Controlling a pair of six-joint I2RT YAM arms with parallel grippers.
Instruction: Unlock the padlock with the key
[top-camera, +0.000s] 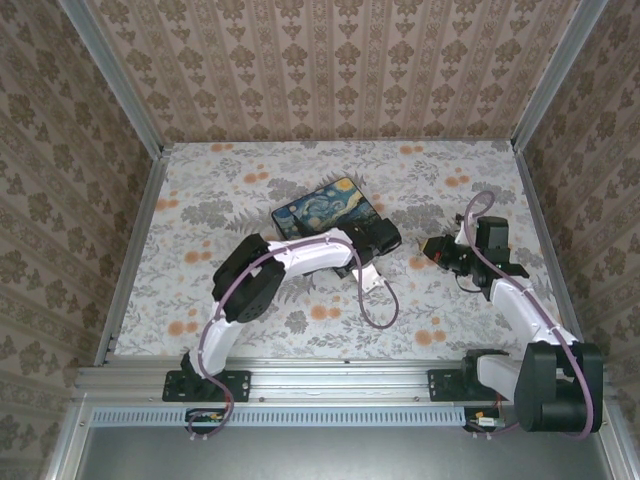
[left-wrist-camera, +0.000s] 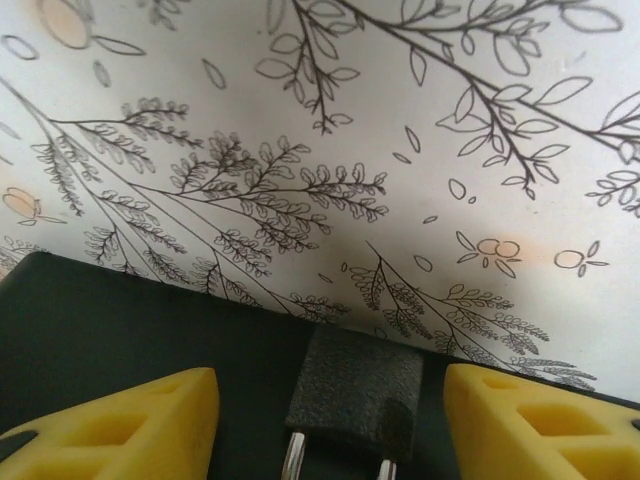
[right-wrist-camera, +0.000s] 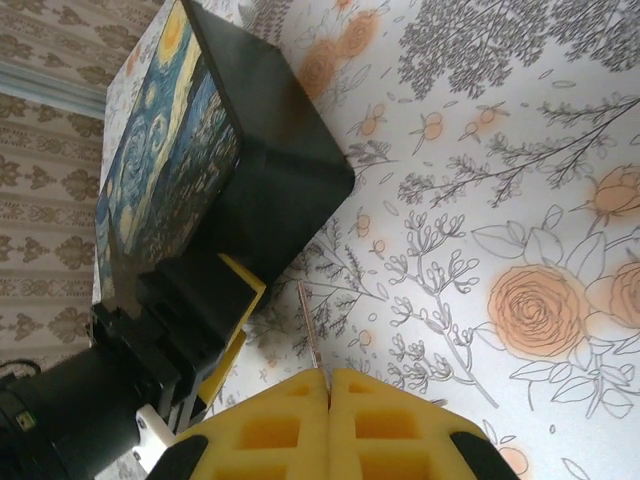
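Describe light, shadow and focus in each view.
Top external: even, soft light over the table, no glare. Left wrist: shadow darkens the table beyond the black box; left fingers slightly soft. Right wrist: bright table, key sharp between the shut right fingers.

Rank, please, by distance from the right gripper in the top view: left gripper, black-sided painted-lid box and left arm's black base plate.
1. Left gripper, just left.
2. Black-sided painted-lid box, back-left.
3. Left arm's black base plate, near-left.
Right gripper holds a thin metal key.

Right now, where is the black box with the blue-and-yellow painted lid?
In the top external view, the black box lies near the middle of the table, its right end beside the left pincer.
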